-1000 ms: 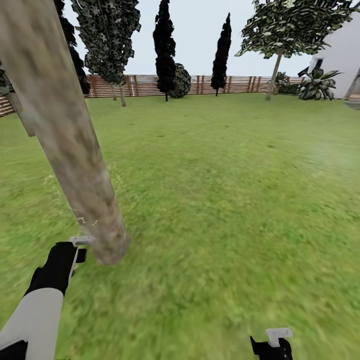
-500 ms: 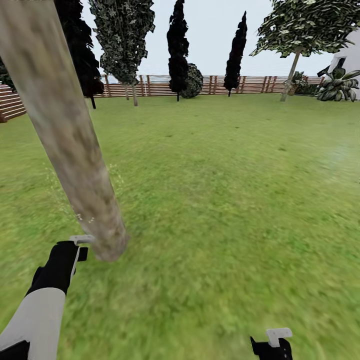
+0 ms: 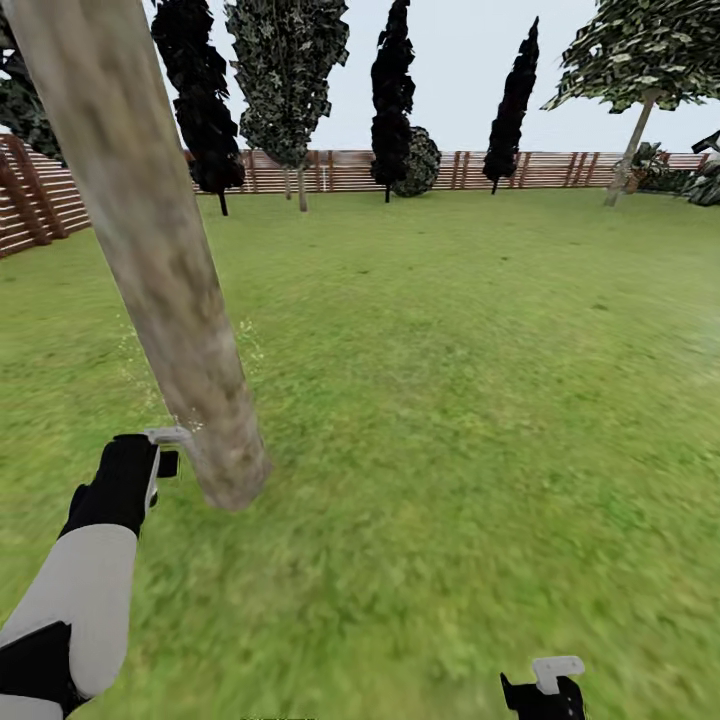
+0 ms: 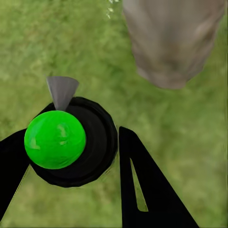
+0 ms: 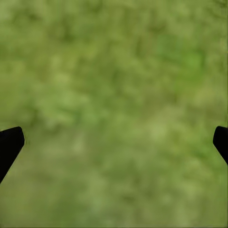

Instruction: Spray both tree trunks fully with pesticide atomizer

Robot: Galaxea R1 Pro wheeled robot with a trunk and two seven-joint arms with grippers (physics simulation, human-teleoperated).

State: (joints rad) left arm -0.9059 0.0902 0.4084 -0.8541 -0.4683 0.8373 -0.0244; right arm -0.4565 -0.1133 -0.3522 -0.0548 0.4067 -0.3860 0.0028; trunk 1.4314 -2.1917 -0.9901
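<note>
A thick mottled grey-brown tree trunk slants from the upper left down to its base in the grass. Just left of that base, my left gripper is shut on the pesticide atomizer. Close up, the atomizer is a dark round bottle with a green spot, held between black fingers, its grey nozzle aimed toward the trunk base. Faint pale specks float around the trunk. My right gripper hangs low at the right, open over bare grass.
A brown slat fence bounds the lawn at the back and left. Dark slim trees and a shrub stand along it. A leafy tree with a thin pale stem stands far right. Open grass spreads to the right.
The camera has turned left, so the whole scene has slid right. My left gripper with the atomizer has risen slightly beside the trunk base. The right gripper has stayed put.
</note>
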